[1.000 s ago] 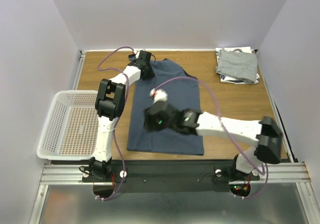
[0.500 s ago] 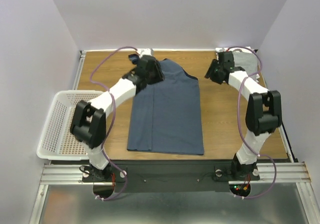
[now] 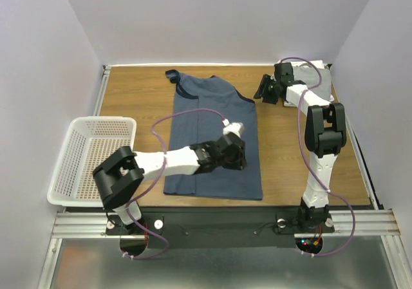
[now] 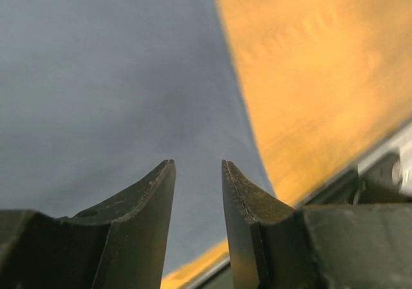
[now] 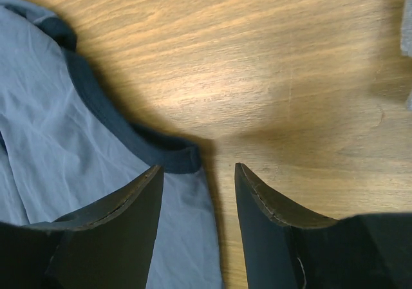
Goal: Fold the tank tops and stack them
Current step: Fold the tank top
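A slate-blue tank top (image 3: 212, 118) with navy trim lies flat down the middle of the table, its left side folded in lengthwise. My left gripper (image 3: 233, 155) hovers over its lower right part, jaws open and empty (image 4: 196, 165), blue cloth (image 4: 96, 76) under them. At the back, my right gripper (image 3: 262, 91) stands open (image 5: 196, 168) over the shirt's right armhole corner, whose navy trim (image 5: 174, 157) lies just ahead of the left finger. A folded grey tank top (image 3: 319, 75) rests at the back right, partly hidden by the right arm.
A white mesh basket (image 3: 71, 173) hangs off the table's left edge. Bare wood (image 5: 270, 64) lies between the blue shirt and the grey pile's edge (image 5: 406, 25). The metal front rail (image 4: 386, 167) runs close beyond the shirt's hem.
My left arm has swung from the shirt's back left collar to its lower right part, uncovering the strap. The right gripper has moved back and right toward the shirt's shoulder.
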You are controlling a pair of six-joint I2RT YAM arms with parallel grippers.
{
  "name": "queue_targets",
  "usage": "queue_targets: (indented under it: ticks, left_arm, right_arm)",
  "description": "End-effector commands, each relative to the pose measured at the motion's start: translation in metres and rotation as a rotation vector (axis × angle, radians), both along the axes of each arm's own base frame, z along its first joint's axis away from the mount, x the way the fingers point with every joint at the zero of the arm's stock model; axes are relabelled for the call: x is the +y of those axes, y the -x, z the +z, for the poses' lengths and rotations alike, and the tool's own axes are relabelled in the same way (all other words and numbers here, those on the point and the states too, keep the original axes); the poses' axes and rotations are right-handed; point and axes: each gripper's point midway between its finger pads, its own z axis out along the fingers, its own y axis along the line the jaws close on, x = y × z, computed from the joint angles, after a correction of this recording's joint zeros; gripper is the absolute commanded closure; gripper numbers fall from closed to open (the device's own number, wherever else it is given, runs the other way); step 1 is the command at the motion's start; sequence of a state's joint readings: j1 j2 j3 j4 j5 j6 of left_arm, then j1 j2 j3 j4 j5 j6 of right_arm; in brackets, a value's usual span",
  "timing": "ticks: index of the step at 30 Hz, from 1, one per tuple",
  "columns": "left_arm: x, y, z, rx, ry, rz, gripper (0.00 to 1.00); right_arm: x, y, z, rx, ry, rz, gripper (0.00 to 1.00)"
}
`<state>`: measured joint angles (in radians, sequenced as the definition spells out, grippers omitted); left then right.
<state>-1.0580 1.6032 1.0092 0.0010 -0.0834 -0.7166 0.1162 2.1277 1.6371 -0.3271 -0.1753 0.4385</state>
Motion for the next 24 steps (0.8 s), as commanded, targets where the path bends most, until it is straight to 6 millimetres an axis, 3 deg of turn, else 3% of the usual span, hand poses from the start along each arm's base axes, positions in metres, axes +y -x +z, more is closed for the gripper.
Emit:
queue_targets:
  ticks: [1,7,11,24]
  left_arm:
    - [-0.041,0.040,-0.009,-0.009,-0.010,-0.085,0.52]
    - [-0.073,0.085,-0.015,-0.045,-0.099,-0.169,0.46]
    - [-0.081,0.097,-0.022,-0.065,-0.157,-0.187,0.46]
    - [-0.084,0.098,-0.052,-0.093,-0.295,-0.175,0.46]
  right_arm:
    - [0.004,-0.010,0.022,-0.086,-0.019,0.038,0.46]
    - [0.000,-0.002,0.017,-0.081,-0.002,0.031,0.46]
    - [-0.002,0.002,0.021,-0.087,0.003,0.023,0.46]
    - [-0.008,0.002,0.033,-0.107,0.013,-0.014,0.46]
